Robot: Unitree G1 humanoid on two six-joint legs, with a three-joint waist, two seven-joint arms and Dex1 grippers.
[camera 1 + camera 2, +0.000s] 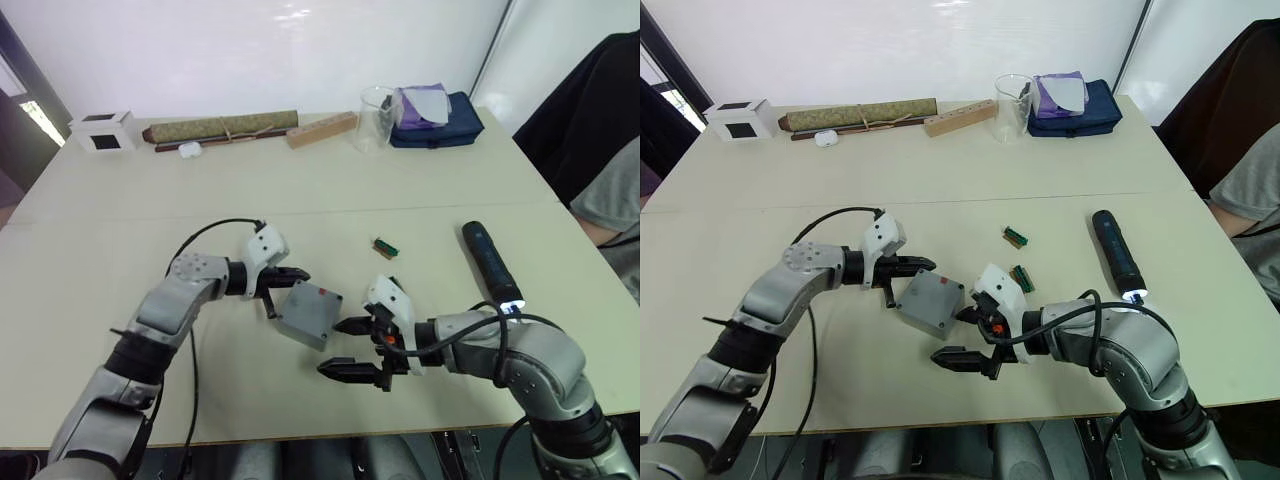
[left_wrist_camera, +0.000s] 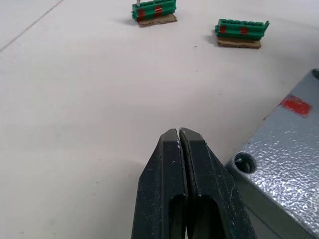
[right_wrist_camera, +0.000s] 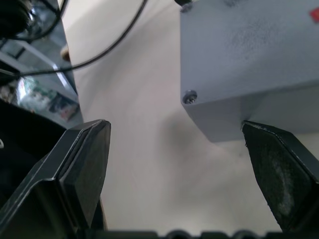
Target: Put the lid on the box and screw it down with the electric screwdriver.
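Observation:
The grey box [image 1: 300, 328] sits on the table in front of me with the lid [image 1: 312, 305] lying on top, its red mark [image 2: 296, 105] facing up. My left gripper [image 1: 292, 273] is shut with nothing in it, and its fingertips [image 2: 178, 133] rest beside the box's far left corner, close to a corner screw hole [image 2: 244, 162]. My right gripper [image 1: 345, 347] is open at the box's near right side, with the box's corner [image 3: 234, 64] just ahead of its wide-spread fingers [image 3: 84, 169]. The electric screwdriver [image 1: 488, 260] lies on the table to the right, its tip light glowing.
Two small green connectors [image 1: 1015, 236] [image 1: 1022, 278] lie right of the box. Along the far edge are a white cube [image 1: 103, 132], a rolled scroll [image 1: 222, 128], a wooden block [image 1: 322, 129], a glass beaker [image 1: 375, 118] and a dark blue pouch [image 1: 445, 120]. A person [image 1: 600, 130] sits at the right.

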